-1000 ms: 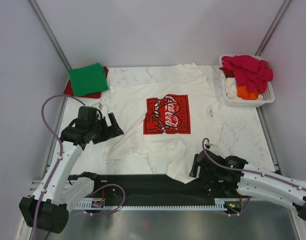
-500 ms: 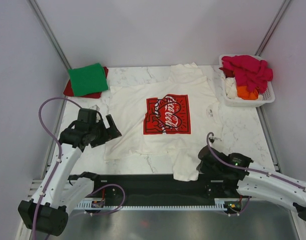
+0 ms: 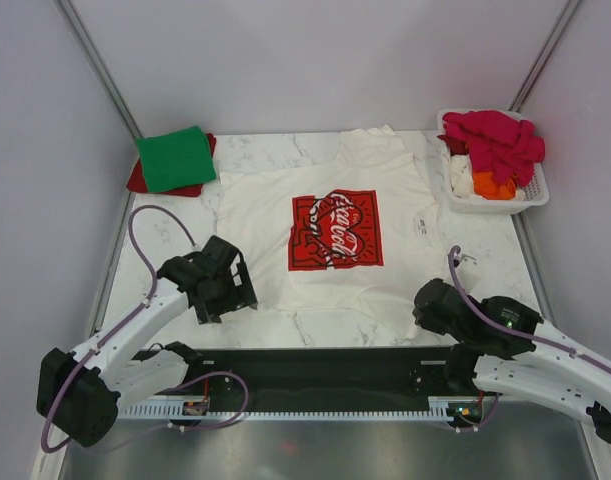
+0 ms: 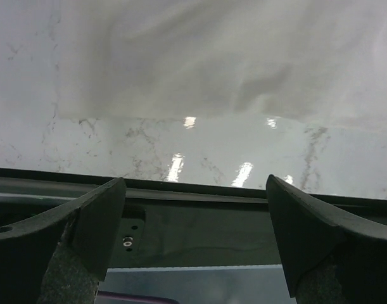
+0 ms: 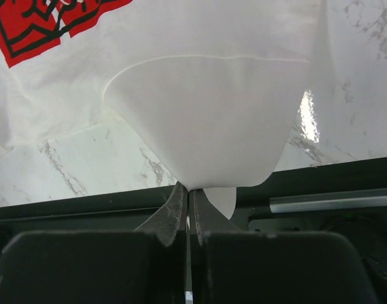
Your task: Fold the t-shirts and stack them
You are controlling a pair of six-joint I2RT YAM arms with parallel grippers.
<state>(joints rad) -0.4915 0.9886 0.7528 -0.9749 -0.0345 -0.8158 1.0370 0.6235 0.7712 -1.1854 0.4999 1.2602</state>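
Nearest, at the counter's front edge, the right claw (image 5: 188,190) is closed tight. Its wrist view shows the fingers pinching a corner of the white t-shirt (image 5: 206,126), with the cloth rising out of the pinch in a rounded fold. The overhead view hides this grip behind the arm. The black strip (image 3: 315,365) along the front edge runs beneath both claws.

The left claw (image 4: 193,209) stands wide open and holds nothing. Its wrist view shows the shirt's edge lying flat on the marble counter (image 4: 149,145) ahead of the fingers, with bare marble between. From above, this claw hovers beside the shirt's near left corner.

Only the overhead view shows the whole layout. The white t-shirt lies spread in the middle of the counter with its red print (image 3: 335,230) facing up, a sleeve bunched at the far edge and the near right corner drawn toward the right claw.

At the far left corner a folded green t-shirt (image 3: 175,157) rests on a red t-shirt (image 3: 135,180). At the far right a white slatted basket (image 3: 505,205) holds magenta t-shirts (image 3: 495,140) heaped over an orange t-shirt (image 3: 493,185) and some white cloth.
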